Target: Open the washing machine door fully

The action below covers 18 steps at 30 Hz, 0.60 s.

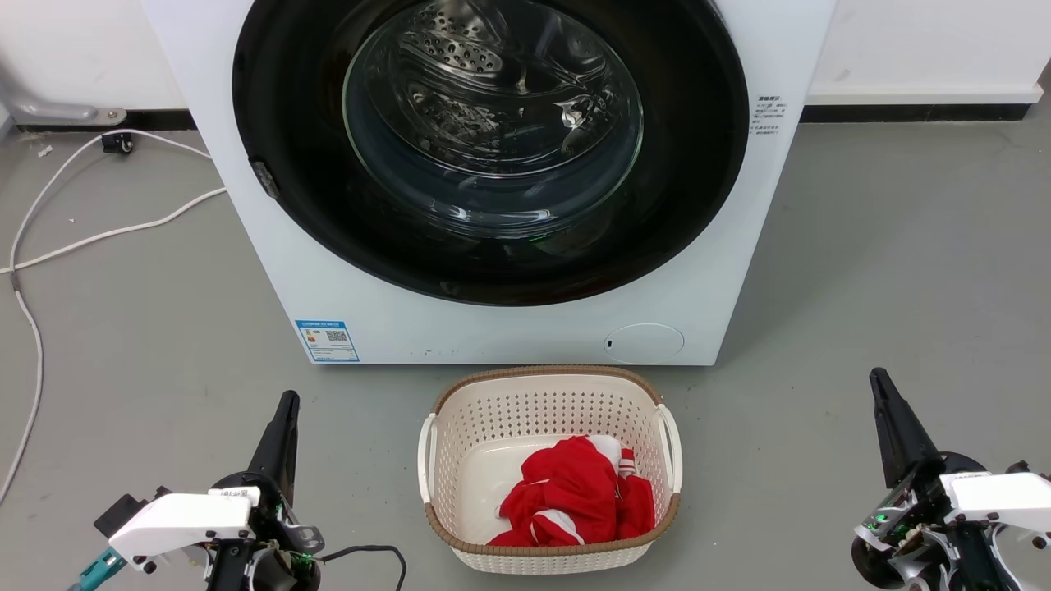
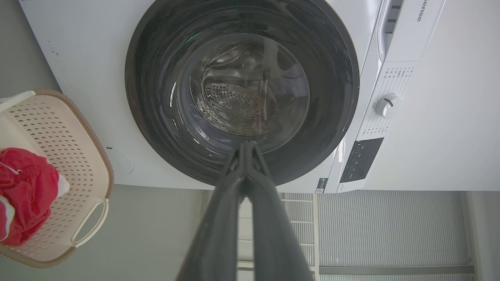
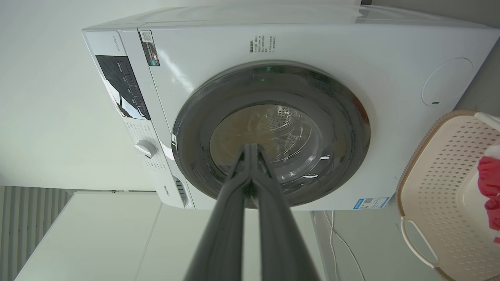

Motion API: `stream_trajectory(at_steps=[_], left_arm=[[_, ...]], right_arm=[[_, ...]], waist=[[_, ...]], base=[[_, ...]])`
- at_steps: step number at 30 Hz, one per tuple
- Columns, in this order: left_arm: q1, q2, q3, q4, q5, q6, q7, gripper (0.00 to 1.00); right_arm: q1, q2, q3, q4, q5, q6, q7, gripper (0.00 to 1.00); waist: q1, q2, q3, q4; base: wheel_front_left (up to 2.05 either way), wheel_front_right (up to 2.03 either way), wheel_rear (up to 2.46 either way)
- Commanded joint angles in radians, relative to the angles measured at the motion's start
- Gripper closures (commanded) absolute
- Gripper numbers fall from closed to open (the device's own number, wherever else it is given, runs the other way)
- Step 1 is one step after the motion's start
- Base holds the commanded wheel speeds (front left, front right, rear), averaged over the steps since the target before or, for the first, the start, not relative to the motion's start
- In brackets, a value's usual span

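The white washing machine point(image 1: 509, 332) stands straight ahead on the grey floor. Its door point(image 1: 698, 189), a glossy black disc with a clear glass bowl, lies flat against the front, closed; the steel drum shows through the glass. A small latch piece point(image 1: 263, 178) sits at the door's left rim. My left gripper point(image 1: 287, 402) rests low at the lower left, shut and empty, well short of the machine. At the lower right my right gripper point(image 1: 878, 379) is likewise shut and empty. Both wrist views look along the closed fingertips point(image 2: 247, 145) point(image 3: 250, 146) toward the door point(image 2: 156, 97) point(image 3: 351, 117).
A cream perforated laundry basket point(image 1: 460, 427) with a red and white garment point(image 1: 575, 492) stands on the floor between my grippers, just before the machine. White cables point(image 1: 107, 234) trail over the floor at the left. A white wall runs behind.
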Motion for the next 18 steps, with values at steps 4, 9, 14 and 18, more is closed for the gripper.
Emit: stream_trajectory(at_steps=[4, 9, 14, 18], left_arm=[[0.001, -0.001, -0.001, 0.003, 0.0, 0.0, 0.0, 0.0], [0.007, -0.002, -0.022, -0.005, 0.004, 0.0, -0.019, 0.0], [0.01, -0.002, -0.044, -0.024, 0.016, 0.0, -0.046, 0.0], [0.011, 0.003, -0.056, -0.042, 0.049, 0.0, -0.066, 0.0]], right_arm=[[0.002, 0.0, 0.0, 0.002, 0.0, 0.0, -0.001, 0.0], [0.014, 0.001, 0.008, -0.007, -0.009, 0.0, -0.022, 0.0], [0.025, 0.001, 0.013, -0.025, -0.033, 0.0, -0.047, 0.0], [0.03, 0.001, 0.02, -0.039, -0.075, 0.0, -0.066, 0.0]], waist=[[0.0001, -0.0001, 0.0, 0.0], [0.0001, -0.0001, 0.0, -0.001], [0.0001, -0.0001, -0.001, -0.001], [0.0001, -0.0001, -0.002, -0.001]], base=[[0.0, 0.0, 0.0], [0.0, 0.0, 0.0], [0.0, 0.0, 0.0], [0.0, 0.0, 0.0]])
